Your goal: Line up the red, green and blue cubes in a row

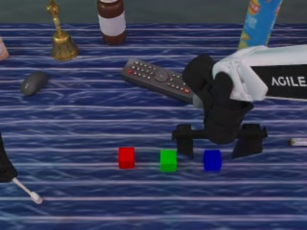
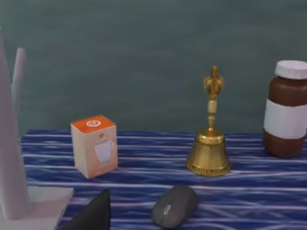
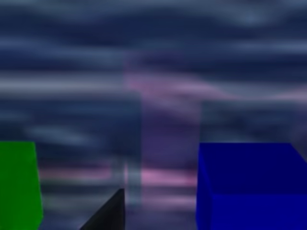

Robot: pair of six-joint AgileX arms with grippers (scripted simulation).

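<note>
Red cube (image 1: 126, 157), green cube (image 1: 168, 160) and blue cube (image 1: 212, 160) sit in a row. Right pincer (image 1: 218, 143) straddles blue, wide open, empty; lifting carelessly could nudge it askew. Left pincer (image 1: 5, 165) idles at the worktop's left edge.

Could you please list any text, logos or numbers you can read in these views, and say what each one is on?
"AGILE", cut off by the picture's edge: on the right arm.
Orange box: a round white sign and a mug picture, no readable words.
Remote control: button markings too small to read.
Jar: white label is blank.
Tall blue and yellow packet: print unreadable.
</note>
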